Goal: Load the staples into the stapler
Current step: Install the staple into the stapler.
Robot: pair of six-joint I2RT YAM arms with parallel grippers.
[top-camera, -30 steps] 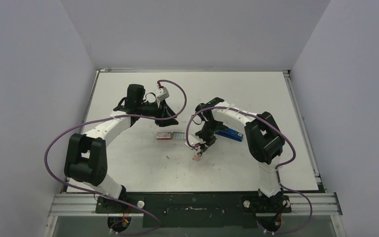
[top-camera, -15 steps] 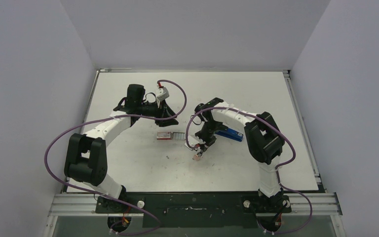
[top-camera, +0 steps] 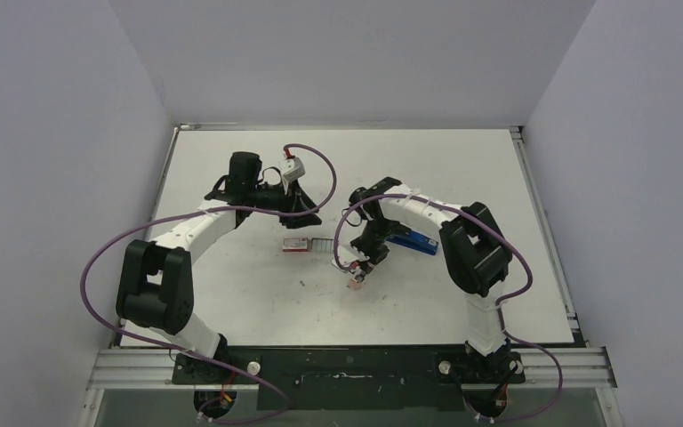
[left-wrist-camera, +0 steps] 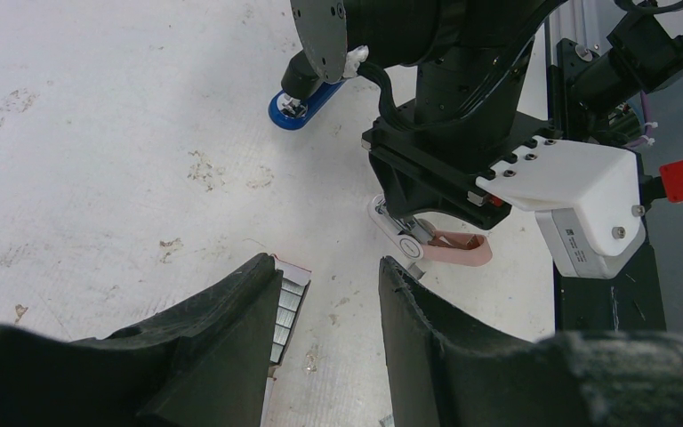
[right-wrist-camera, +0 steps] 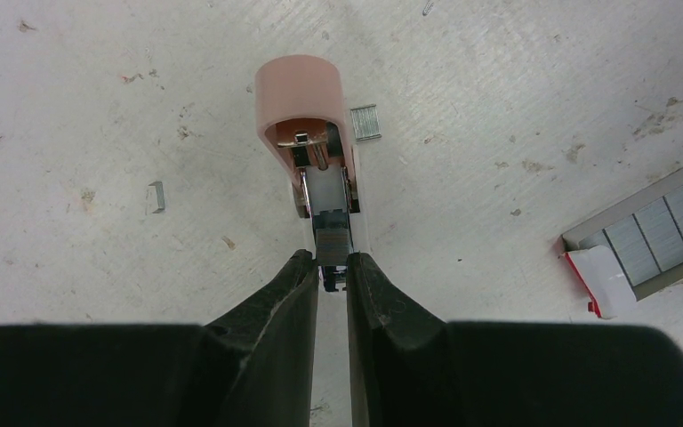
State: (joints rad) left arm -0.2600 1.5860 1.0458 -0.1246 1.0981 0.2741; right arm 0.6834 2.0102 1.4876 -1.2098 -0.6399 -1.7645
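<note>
The blue stapler (top-camera: pixel 413 241) lies on the table behind my right forearm, and its rounded blue end (left-wrist-camera: pixel 298 105) shows in the left wrist view. The red-and-white staple box (top-camera: pixel 295 244) lies open, with rows of staples (right-wrist-camera: pixel 658 227) in its tray. My right gripper (right-wrist-camera: pixel 332 258) is shut on a short grey staple strip (right-wrist-camera: pixel 332 238). The strip's far end rests in the metal channel of a small pink-and-white device (right-wrist-camera: pixel 301 89), which is hinged open on the table. My left gripper (left-wrist-camera: pixel 329 276) hangs open high over the table behind the box of staples (left-wrist-camera: pixel 285 307), holding nothing.
A short loose staple strip (right-wrist-camera: pixel 365 122) lies beside the pink device. Single stray staples (right-wrist-camera: pixel 156 196) are scattered nearby. White walls enclose the table on three sides. The right arm's wrist camera housing (left-wrist-camera: pixel 578 191) sits close in front of the left gripper.
My right gripper and the pink device have stayed in place. The left arm has not moved.
</note>
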